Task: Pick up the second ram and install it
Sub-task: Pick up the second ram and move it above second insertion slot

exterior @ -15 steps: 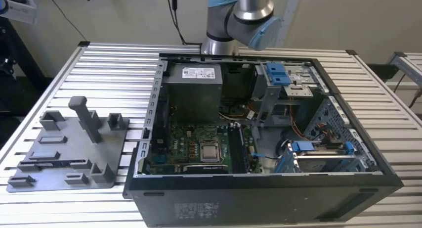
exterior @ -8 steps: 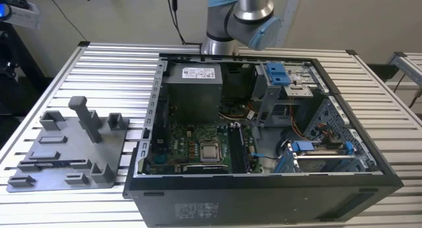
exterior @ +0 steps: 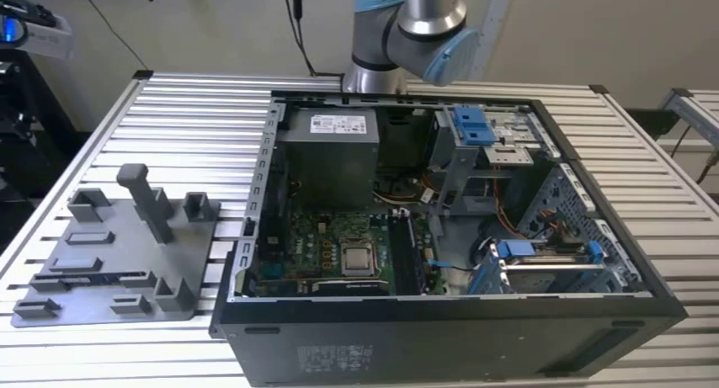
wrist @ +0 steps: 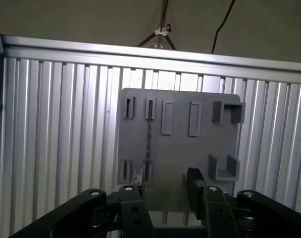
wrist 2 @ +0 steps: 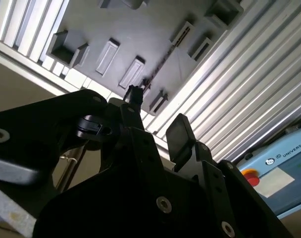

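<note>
Second ram, a thin dark flat memory stick, stands on edge in the flat grey plastic fixture plate. It's held by a pair of slotted clips at each end.

Its long axis runs parallel to the slats of the ribbed aluminium tabletop. One end points at the table rim I see in the first wrist view, the other back toward the arm. It sits just inside one side edge of the plate and spans most of the way between the plate's two end edges.

Black two-finger gripper is up near the table-rim side of the plate. Jaws are part open with nothing between them, and I see plain plate surface through the gap.

In both wrist views one fingertip lines up just beside the ram's near end. The other fingertip is well off to the side, over bare plate. I can't tell whether that first tip touches the stick or how high the tool is above the plate.

In the exterior view the plate sits at the tabletop's edge on the exterior view's left. The open black PC tower case lies on its side just beside the plate, green motherboard exposed.
</note>
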Available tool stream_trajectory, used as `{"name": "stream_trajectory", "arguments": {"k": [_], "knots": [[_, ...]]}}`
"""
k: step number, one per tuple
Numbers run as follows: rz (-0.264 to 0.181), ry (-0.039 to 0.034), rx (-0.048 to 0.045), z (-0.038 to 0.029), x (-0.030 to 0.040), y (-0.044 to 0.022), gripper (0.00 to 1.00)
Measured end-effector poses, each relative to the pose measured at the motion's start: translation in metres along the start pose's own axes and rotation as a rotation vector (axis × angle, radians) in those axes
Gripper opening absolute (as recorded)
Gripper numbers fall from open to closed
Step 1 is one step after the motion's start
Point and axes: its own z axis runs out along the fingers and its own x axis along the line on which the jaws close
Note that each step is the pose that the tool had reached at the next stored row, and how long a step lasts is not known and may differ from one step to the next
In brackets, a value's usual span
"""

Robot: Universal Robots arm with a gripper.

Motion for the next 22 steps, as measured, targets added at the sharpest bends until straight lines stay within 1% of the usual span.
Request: {"name": "stream_trajectory", "arguments": {"k": [11,13,17,20,22], "knots": [[-0.001,0.0,0.0007,0.0164,0.0003,-0.0004,0.48],[-0.001,0.0003,0.0024,0.0195,0.0004,-0.0005,0.48],[-0.004,0.001,0.0124,0.0255,0.0005,-0.0006,0.48],[-0.008,0.0012,0.0151,0.0294,0.0005,-0.0006,0.48],[-0.01,0.0013,0.0153,0.0323,0.0006,-0.0006,0.48]]}}
